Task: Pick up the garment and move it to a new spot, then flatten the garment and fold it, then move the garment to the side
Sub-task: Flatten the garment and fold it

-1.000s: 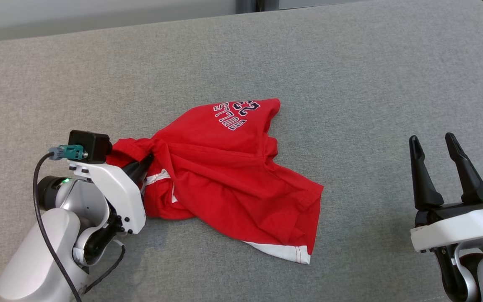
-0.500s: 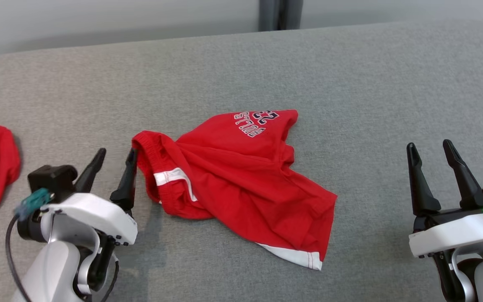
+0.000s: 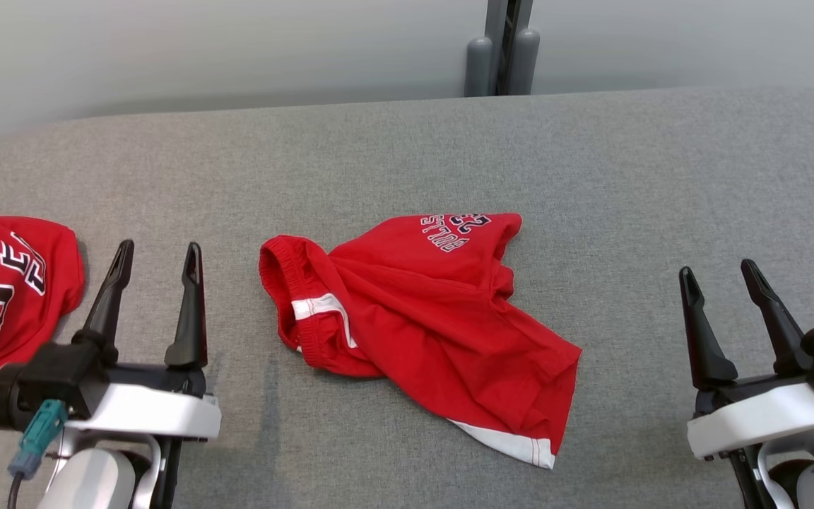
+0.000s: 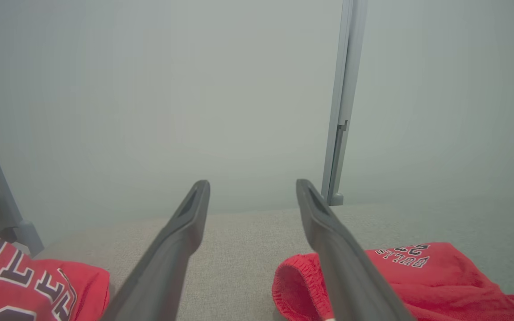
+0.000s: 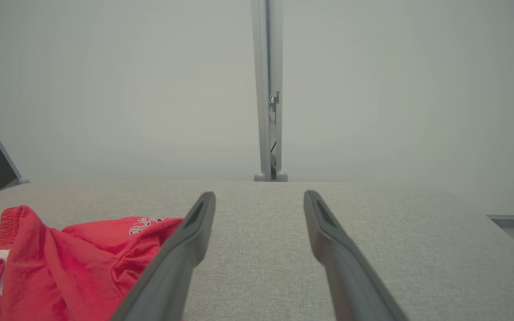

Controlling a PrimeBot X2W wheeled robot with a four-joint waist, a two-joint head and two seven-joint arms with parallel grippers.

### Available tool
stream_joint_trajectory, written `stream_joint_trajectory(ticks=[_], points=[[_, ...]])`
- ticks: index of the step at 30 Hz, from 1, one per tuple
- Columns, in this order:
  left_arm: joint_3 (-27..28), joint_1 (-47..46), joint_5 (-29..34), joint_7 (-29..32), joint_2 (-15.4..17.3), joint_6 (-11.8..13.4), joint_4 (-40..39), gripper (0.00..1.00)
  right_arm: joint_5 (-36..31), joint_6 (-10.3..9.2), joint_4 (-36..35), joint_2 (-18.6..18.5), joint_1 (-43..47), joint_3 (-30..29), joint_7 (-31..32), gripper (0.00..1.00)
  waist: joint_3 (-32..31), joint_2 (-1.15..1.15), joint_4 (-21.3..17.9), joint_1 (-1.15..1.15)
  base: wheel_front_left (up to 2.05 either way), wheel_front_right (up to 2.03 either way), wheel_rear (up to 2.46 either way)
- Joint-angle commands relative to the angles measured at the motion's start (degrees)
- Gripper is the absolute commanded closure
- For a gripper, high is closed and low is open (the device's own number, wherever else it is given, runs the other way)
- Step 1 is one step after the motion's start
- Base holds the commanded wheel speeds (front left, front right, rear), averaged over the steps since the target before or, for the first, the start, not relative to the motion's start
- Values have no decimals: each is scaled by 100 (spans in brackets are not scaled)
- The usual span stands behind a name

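Head view: garment (image 3: 421, 325) right of left hand (image 3: 160, 246)

You see red basketball shorts (image 3: 421, 318) with a white side stripe, a white hem band and dark lettering outlined in white. The tabletop (image 3: 379, 155) is a plain grey weave. The jersey (image 3: 4, 283) is the same red, with black letters edged in white. The left gripper (image 3: 159, 245) and the right gripper (image 3: 715, 266) are black above white bodies. The connector (image 3: 36, 438) is teal.

A grey fabric-covered surface (image 3: 661, 177) carries 2 red garments, well apart: crumpled shorts (image 3: 421, 318) near its middle and a numbered jersey (image 3: 11, 276) at its left edge.
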Motion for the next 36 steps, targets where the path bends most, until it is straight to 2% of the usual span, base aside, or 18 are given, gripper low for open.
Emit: stream_joint_trajectory(ticks=[1, 17, 22, 29, 36], points=[[5, 77, 27, -34, 50, 28, -30, 0, -38, 1, -36, -24, 71, -28, 17, 0, -43, 0, 10, 0, 0, 0, 0], [-180, 182, 0, 186, 108, 11, 11, 0, -82, 1, -221, -23, 218, 31, 143, 0, -84, 0, 102, 0, 0, 0, 0], [-203, 129, -4, 189, 105, 23, 12, 0, -138, 1, -34, -79, 443, 566, 433, 0, -20, 0, 132, 0, 0, 0, 0], [-227, 36, -34, 165, 60, 39, 78, 0, -25, 0, 354, -461, 753, 1460, 818, 0, 145, 0, 180, 0, 0, 0, 0], [-276, -60, -41, 126, -1, 9, 143, 0, 160, 0, 800, -679, 510, 2057, 880, 0, 326, 0, 261, 0, 0, 0, 0]])
